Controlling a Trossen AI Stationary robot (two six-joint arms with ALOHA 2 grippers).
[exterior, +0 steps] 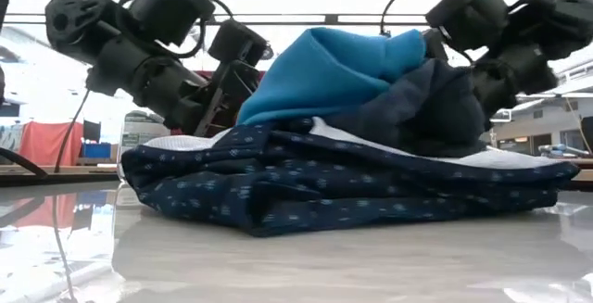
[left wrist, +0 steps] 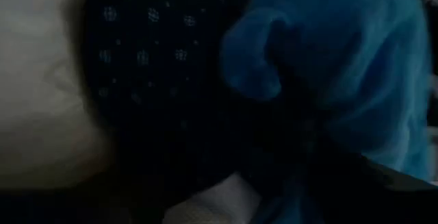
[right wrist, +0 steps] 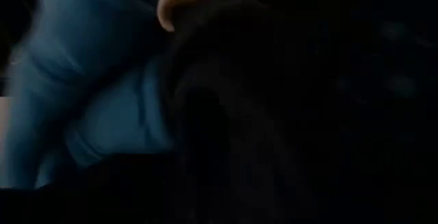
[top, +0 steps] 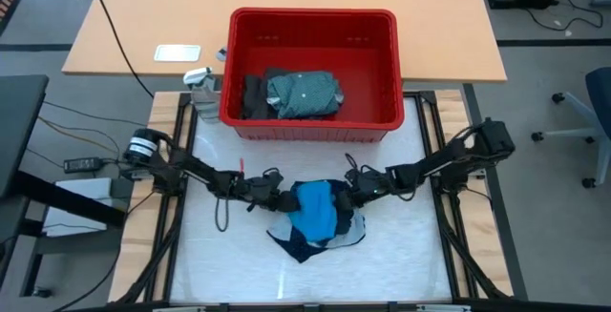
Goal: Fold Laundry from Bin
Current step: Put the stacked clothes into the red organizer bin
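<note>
The red bin (top: 310, 127) stands at the table's far edge. In it lie a teal-green dotted shirt (top: 304, 93) and a dark grey piece (top: 254, 96). A heap of laundry lies mid-table: a bright blue piece (top: 313, 209) on top, over a navy dotted one (exterior: 324, 184), with white cloth (exterior: 181, 141) between them. A dark piece (exterior: 435, 108) is on its right side. My left gripper (top: 284, 202) is low at the heap's left side, open. My right gripper (top: 349, 190) is low at its right side, open. Both wrist views are filled with blue and navy cloth. My left gripper slants down at the heap from the table's left; whether its fingertips touch the cloth I cannot tell. My right gripper slants down at the heap from the table's right, its fingertips hidden behind the dark piece; whether they touch I cannot tell.
A clear bottle-like object (top: 202, 90) stands by the bin's left wall. A flat white object (top: 178, 52) lies on the wooden table beyond. Bare white tabletop (top: 229, 274) stretches toward the near edge, between the frame rails on both sides.
</note>
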